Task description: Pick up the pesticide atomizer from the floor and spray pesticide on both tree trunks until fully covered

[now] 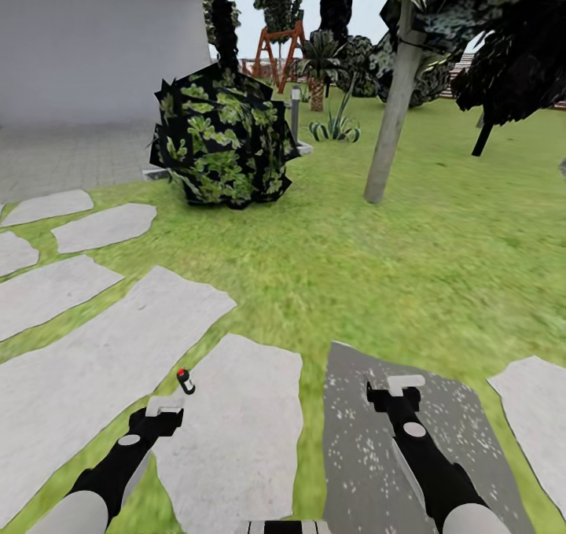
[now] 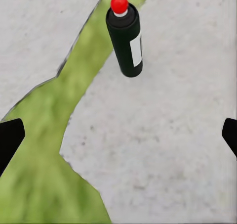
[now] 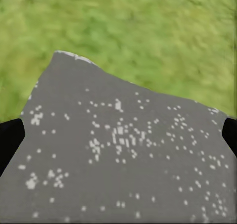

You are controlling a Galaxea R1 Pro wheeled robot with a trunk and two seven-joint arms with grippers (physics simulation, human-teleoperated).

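Grass floor (image 1: 377,267) and grey stepping stones (image 1: 102,361) are seen up front, with 1 pale tree trunk (image 1: 391,109) well ahead. The pesticide atomizer (image 2: 125,36) is standing on a stone, just past the left gripper (image 1: 163,406), whose fingers are spread wide with nothing held. The right gripper (image 1: 405,384) is also wide open, empty. Pickup's pending, so a lowered, centred reach is probably needed.

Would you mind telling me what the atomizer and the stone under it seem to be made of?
The atomizer looks like smooth plastic or painted metal: an even black body with a soft sheen, a white label patch and a glossy red cap. Which of the two I cannot tell. The stepping stone looks like matt pale grey stone or concrete, with a faintly mottled, grainy surface and irregular edges against the grass.
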